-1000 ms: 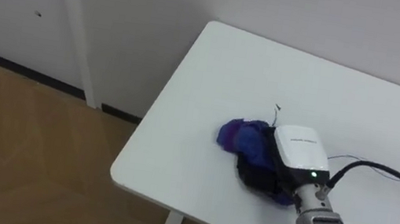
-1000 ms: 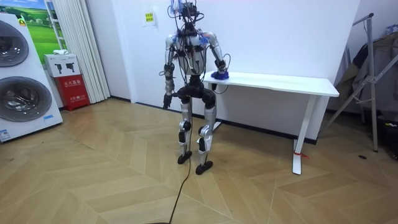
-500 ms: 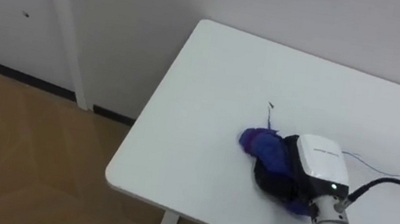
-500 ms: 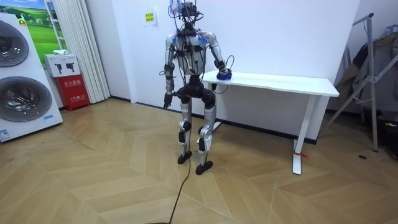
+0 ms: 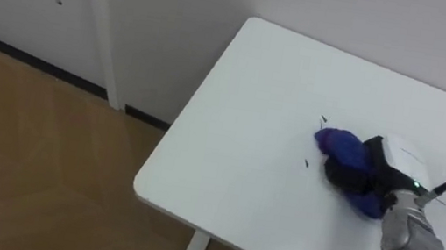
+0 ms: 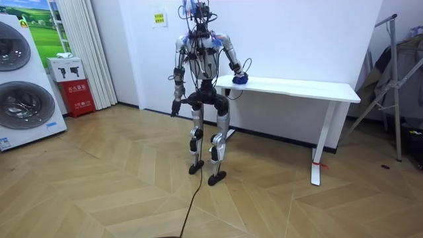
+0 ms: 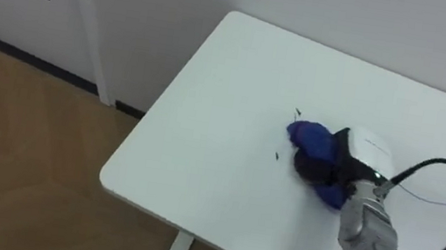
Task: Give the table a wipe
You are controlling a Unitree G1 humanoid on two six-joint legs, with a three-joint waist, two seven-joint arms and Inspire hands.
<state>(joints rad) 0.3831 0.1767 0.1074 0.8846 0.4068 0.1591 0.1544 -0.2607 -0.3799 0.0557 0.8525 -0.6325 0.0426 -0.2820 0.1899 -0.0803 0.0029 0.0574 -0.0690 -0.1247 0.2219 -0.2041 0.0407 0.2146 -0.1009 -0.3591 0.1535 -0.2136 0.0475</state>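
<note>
The right hand (image 5: 378, 172) bears on the crumpled blue cloth (image 5: 336, 147) near the white rectangular table's (image 5: 229, 144) left end; gripping or just pressing, I cannot tell. Best press evenly, sweeping across the dark specks (image 5: 307, 162) beside the cloth.

Bare table (image 5: 226, 161) left of the cloth (image 5: 337, 146)
Only tiny dark specks (image 5: 306, 163) lie beside the cloth; the wall (image 5: 328, 12) closes off the table's far edge.

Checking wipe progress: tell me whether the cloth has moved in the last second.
Yes: the cloth, under the right hand, slid right, farther from the table's left edge.
</note>
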